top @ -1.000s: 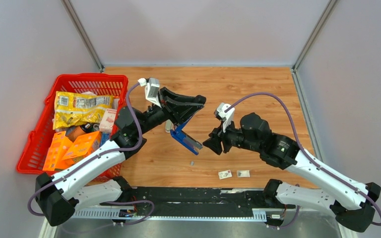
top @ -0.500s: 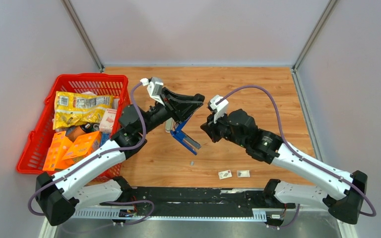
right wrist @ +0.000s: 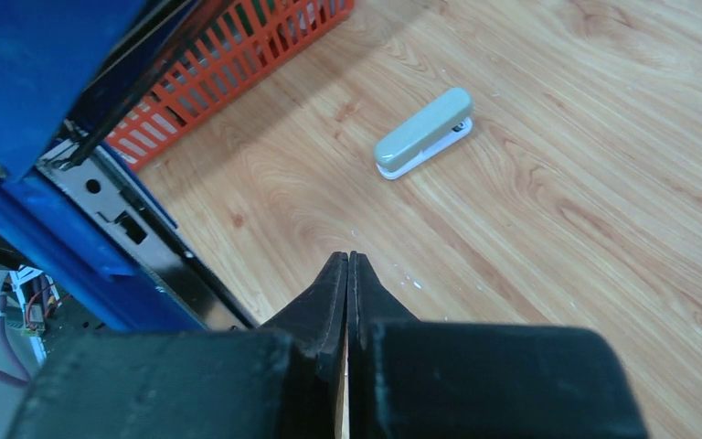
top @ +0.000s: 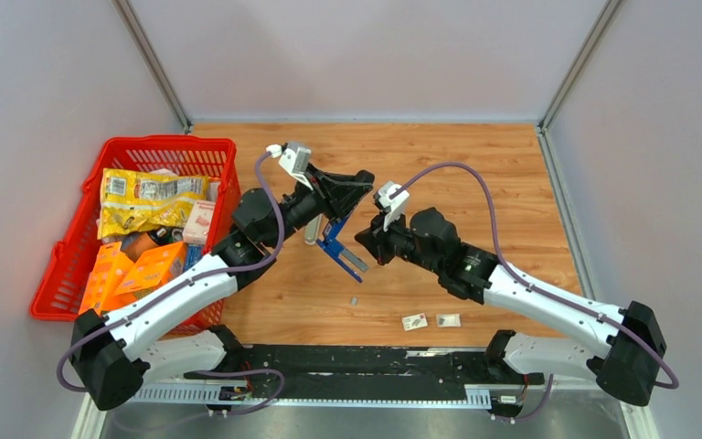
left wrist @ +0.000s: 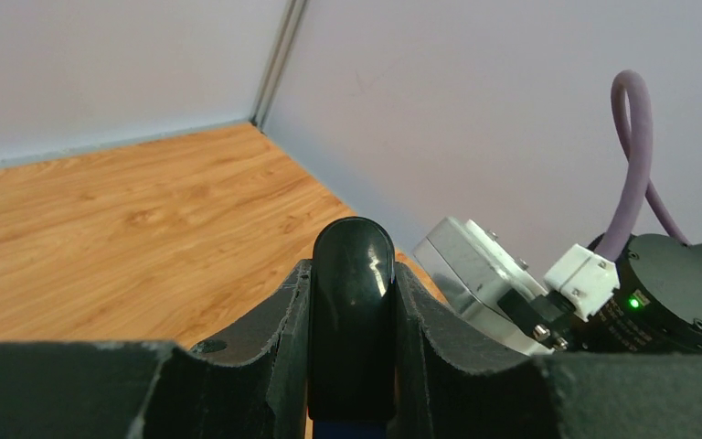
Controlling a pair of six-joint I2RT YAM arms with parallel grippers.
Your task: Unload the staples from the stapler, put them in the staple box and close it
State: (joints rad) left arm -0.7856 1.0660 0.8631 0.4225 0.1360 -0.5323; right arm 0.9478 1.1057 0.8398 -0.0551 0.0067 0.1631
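Note:
My left gripper (top: pixel 336 218) is shut on the black top of a blue stapler (top: pixel 340 251) and holds it above the table. The stapler hangs open, its metal magazine (right wrist: pixel 126 218) pointing down to the right. In the left wrist view the black stapler top (left wrist: pixel 351 293) fills the gap between both fingers (left wrist: pixel 270 334). My right gripper (top: pixel 364 245) is shut with nothing in it, its tips (right wrist: pixel 348 262) just behind the magazine. A tiny grey staple strip (top: pixel 354 299) lies on the wood below.
A small green stapler (right wrist: pixel 423 133) lies on the table behind the held one. A red basket (top: pixel 71 240) of packets stands at the left. Two small pale pieces (top: pixel 414 321) (top: pixel 449 320) lie near the front edge.
My right gripper has shut and moved left and away from the front edge, up beside the stapler's magazine. The left arm shifted slightly, still holding the stapler.

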